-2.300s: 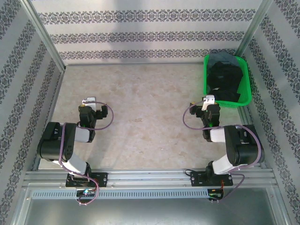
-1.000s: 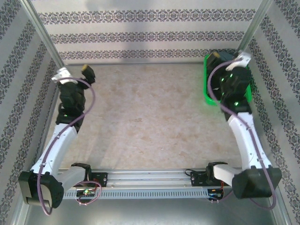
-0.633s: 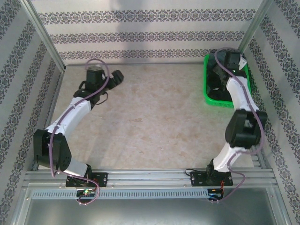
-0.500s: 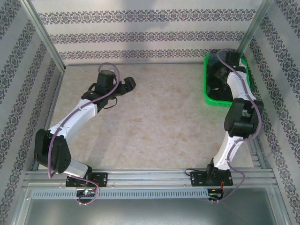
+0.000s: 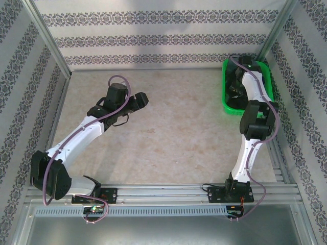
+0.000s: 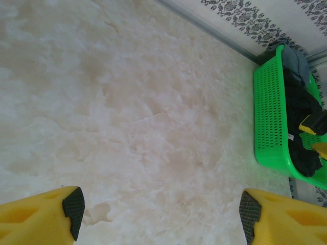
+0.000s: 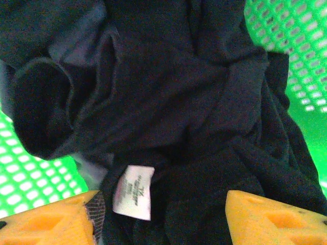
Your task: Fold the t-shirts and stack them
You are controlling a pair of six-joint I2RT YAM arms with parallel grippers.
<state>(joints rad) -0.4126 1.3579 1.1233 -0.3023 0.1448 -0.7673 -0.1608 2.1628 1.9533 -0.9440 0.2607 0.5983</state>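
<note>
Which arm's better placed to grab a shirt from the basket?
Right. The right gripper hangs open over the black t-shirt in the green basket; the left gripper is over bare table.

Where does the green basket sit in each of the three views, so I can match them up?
Top external: the green basket sits in the far right corner.
Left wrist: green basket at the right edge, its perforated side wall facing the camera.
Right wrist: green basket seen close up, with mesh at the upper right and lower left.
Shared landmark: the black t-shirt lying inside it.
</note>
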